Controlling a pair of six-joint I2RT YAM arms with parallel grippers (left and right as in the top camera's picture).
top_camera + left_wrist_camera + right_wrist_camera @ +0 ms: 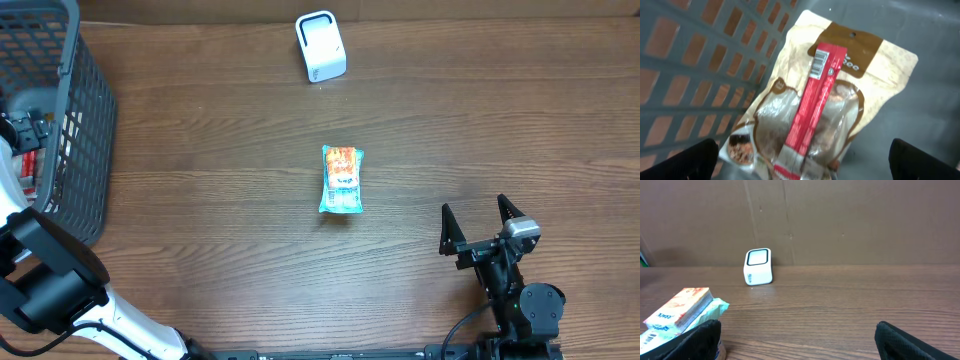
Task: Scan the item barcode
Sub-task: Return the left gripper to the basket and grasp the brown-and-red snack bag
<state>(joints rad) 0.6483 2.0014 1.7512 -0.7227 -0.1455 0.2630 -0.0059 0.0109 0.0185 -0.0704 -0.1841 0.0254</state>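
A teal-and-orange snack packet [341, 180] lies flat at the centre of the wooden desk [200, 230], well short of the white scanner [320, 46] at the far edge. The right gripper [474, 212] waits near the packet, fingers apart. The left gripper [805, 162], also spread wide, hangs inside the grey basket [85, 130] above a tan pouch [775, 115] with a red stick pack [812, 110] lying on top of it.

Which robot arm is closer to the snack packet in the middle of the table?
Right. The right gripper hovers near the snack packet; the left gripper is far away, inside the basket.
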